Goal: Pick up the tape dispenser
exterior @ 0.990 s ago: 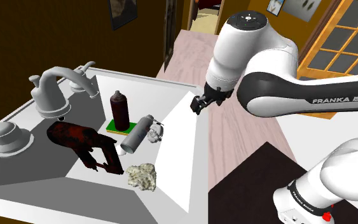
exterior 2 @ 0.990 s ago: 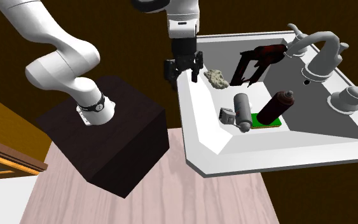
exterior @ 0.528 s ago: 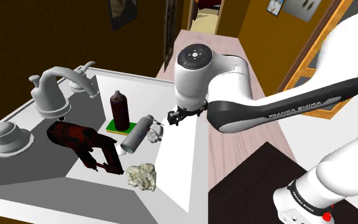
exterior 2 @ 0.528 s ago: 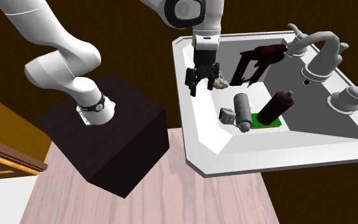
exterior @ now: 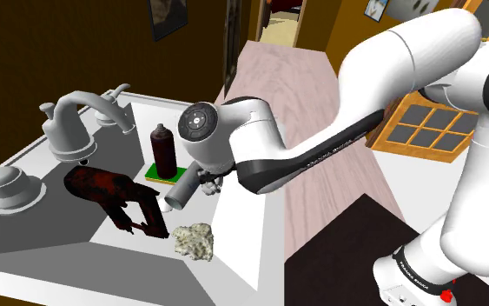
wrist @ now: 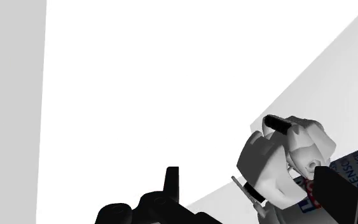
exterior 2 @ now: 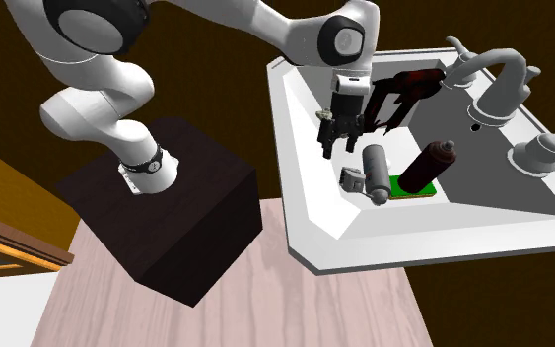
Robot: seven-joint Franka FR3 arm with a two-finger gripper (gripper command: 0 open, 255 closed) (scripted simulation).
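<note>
The tape dispenser (exterior: 112,196) is a small grey-white thing lying in the white sink basin beside the grey bottle; it also shows as the tape dispenser (exterior 2: 400,91) in the second exterior view. My gripper (exterior 2: 336,140) hangs open over the basin, by the dispenser and a grey spray bottle (exterior 2: 374,163), touching neither. In the wrist view the open gripper (wrist: 254,191) has the small grey-white dispenser between its fingers, which do not touch it. In the shoulder view the arm's wrist covers most of the hand.
A dark spray can (exterior: 164,149) stands on a green sponge (exterior: 155,174) beside the grey bottle (exterior: 181,187). A cream lump (exterior: 194,239) lies near the handle of a dark red, gun-shaped thing. The faucet (exterior: 69,122) and a round knob (exterior: 12,187) sit on the sink's rim (exterior 2: 295,232).
The arm swung from the sink's outer rim down into the basin. The gripper now sits by the tape dispenser. It stayed open, and the objects did not move.
</note>
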